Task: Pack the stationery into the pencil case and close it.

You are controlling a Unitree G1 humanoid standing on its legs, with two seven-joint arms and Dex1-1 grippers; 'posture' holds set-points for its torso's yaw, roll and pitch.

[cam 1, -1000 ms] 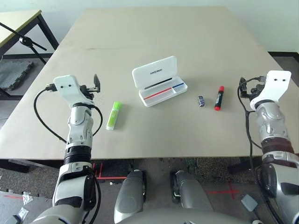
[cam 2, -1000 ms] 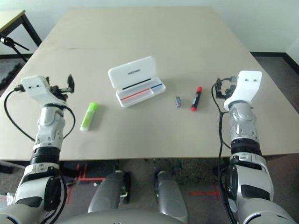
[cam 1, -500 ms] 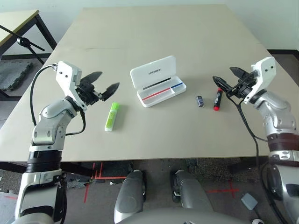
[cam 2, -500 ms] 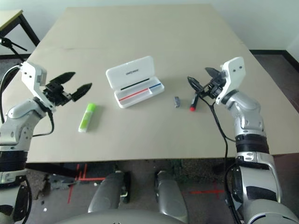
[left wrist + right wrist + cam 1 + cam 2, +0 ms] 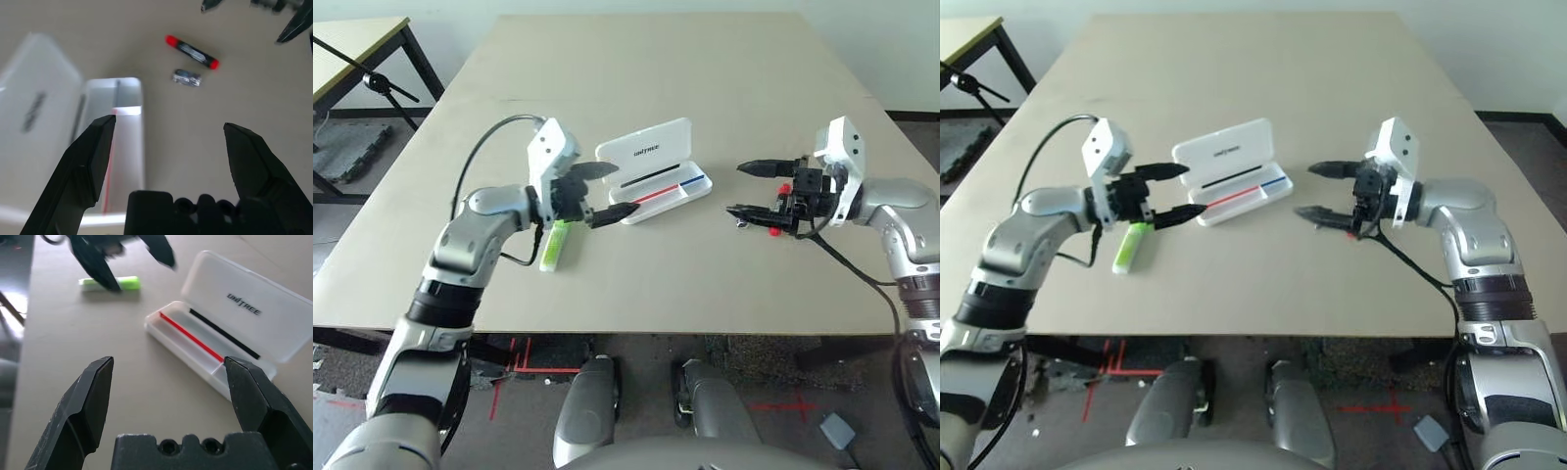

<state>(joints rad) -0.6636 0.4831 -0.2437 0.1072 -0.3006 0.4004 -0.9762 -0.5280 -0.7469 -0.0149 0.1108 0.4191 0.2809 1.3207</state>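
Observation:
The white pencil case (image 5: 644,149) lies open mid-table, its lid tipped back and red and blue stripes on its tray. Just left of it hovers my left gripper (image 5: 627,186), open and empty, above the lime-green highlighter (image 5: 552,251), whose far end it hides. My right gripper (image 5: 734,189) is open and empty too, right of the case and pointing toward it, above the marker. The left wrist view shows the black marker with red cap (image 5: 191,51) and the small dark-and-silver clip (image 5: 187,78) lying side by side on the table. The right wrist view shows the case (image 5: 230,328) and highlighter (image 5: 110,284).
The beige table (image 5: 636,59) stretches far behind the case, with bare room in front of it too. A second table with a black stand (image 5: 372,78) is at the back left, off the table. Red tape marks the floor below the near edge.
Both arms have swung inward from the table's sides toward the case. The left gripper now hangs over the highlighter, the right over the marker. Both stayed open.

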